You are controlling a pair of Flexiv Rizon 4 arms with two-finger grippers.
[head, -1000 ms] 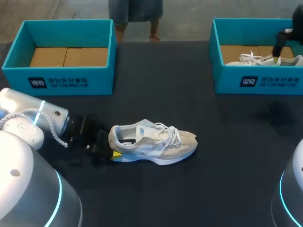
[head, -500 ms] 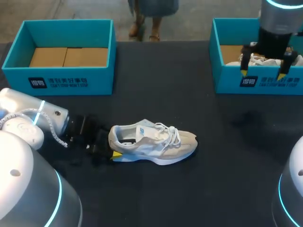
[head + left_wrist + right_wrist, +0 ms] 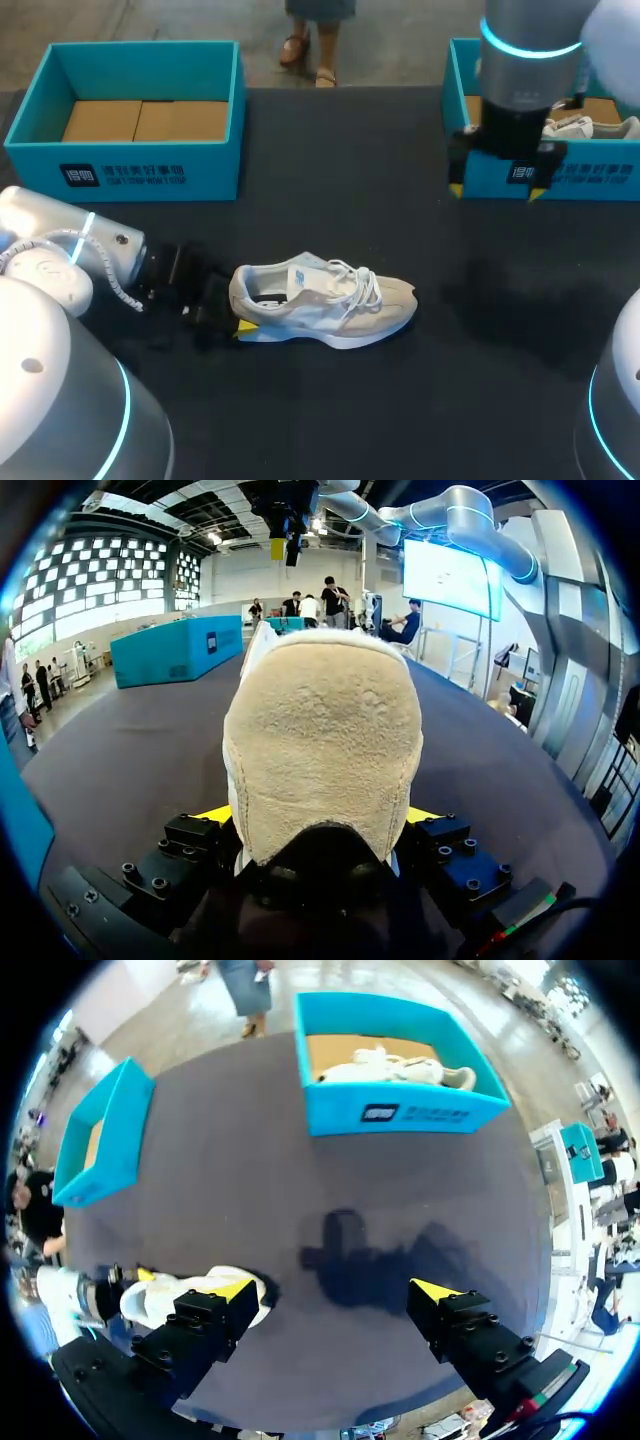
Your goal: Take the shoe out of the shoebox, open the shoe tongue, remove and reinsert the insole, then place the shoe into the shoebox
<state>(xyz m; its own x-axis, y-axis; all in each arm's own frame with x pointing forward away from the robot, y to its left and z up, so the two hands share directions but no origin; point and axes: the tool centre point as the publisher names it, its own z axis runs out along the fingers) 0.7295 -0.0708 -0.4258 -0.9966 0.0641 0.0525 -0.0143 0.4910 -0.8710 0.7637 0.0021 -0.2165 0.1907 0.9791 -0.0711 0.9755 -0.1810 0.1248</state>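
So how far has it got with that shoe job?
Early on, it seems. Done: the shoe is out, lying on the table. In hand: the left hand grips its heel, while the right hand hangs open and empty above the table. Left, judging by the laced-up look: opening the tongue, taking out and refitting the insole, then boxing the shoe.

Robotics lab, black table (image 3: pixel 330 150), teal shoeboxes (image 3: pixel 210 170)

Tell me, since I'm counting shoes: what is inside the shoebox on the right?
A white shoe lies on the brown cardboard floor of the right shoebox. The right arm hides part of it in the head view; the right wrist view shows more of it.
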